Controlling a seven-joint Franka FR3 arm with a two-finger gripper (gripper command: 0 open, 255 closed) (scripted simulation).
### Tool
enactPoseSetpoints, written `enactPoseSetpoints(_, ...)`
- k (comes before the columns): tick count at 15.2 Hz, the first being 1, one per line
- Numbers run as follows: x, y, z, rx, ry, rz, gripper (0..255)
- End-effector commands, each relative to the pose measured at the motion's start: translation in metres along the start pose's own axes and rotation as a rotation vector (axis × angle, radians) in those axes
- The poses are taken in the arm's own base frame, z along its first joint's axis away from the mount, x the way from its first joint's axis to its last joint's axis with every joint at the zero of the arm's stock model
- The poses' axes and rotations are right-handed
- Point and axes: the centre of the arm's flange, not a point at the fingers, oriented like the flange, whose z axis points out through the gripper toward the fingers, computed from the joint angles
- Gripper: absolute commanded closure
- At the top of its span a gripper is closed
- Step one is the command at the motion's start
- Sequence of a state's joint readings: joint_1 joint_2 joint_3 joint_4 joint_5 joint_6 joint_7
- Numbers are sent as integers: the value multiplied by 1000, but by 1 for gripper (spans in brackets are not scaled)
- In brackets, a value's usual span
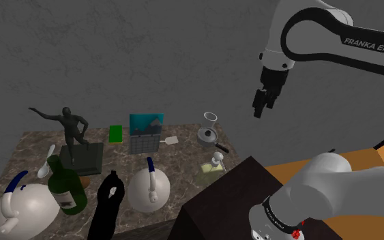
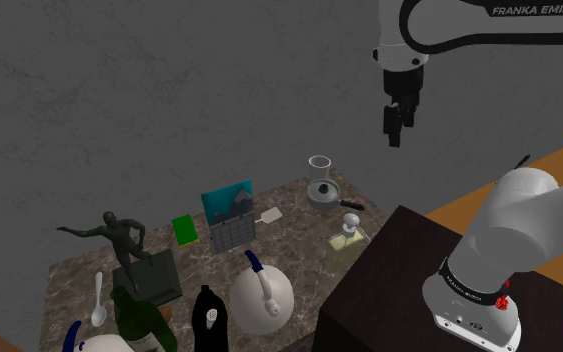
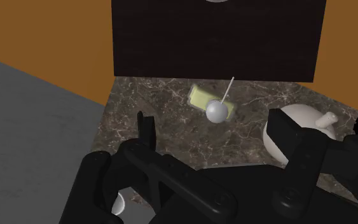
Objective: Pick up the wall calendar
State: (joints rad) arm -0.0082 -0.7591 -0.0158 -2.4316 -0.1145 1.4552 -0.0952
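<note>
The wall calendar [image 1: 146, 133] stands leaning near the back of the marble table [image 1: 33, 146], with a blue picture on top and a grey date grid below. In the second exterior view the calendar [image 2: 231, 215] sits mid-table. My black gripper [image 1: 260, 109] hangs high in the air, well to the shoulder view's right of the calendar and above the table's right end. The gripper [image 2: 394, 128] points downward. In the wrist view the gripper [image 3: 213, 124] is open, its fingers apart with nothing between them.
Around the calendar are a green book [image 1: 116, 133], a dark statue [image 1: 74, 133], a white spatula [image 1: 170, 141], a saucepan [image 1: 209, 135] and a glass beaker [image 1: 211, 118]. Nearer stand a green bottle [image 1: 67, 187], a black bottle [image 1: 107, 204] and white jugs [image 1: 149, 187]. The dark stand [image 1: 231, 198] borders the table.
</note>
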Motion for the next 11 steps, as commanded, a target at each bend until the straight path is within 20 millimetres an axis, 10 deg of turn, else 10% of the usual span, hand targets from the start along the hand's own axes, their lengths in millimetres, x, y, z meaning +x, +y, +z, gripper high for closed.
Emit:
enactPoseSetpoints(1, 0, 0, 0, 0, 0, 0, 0)
enactPoseSetpoints(11, 125, -5, 29, -47, 12, -320, 0)
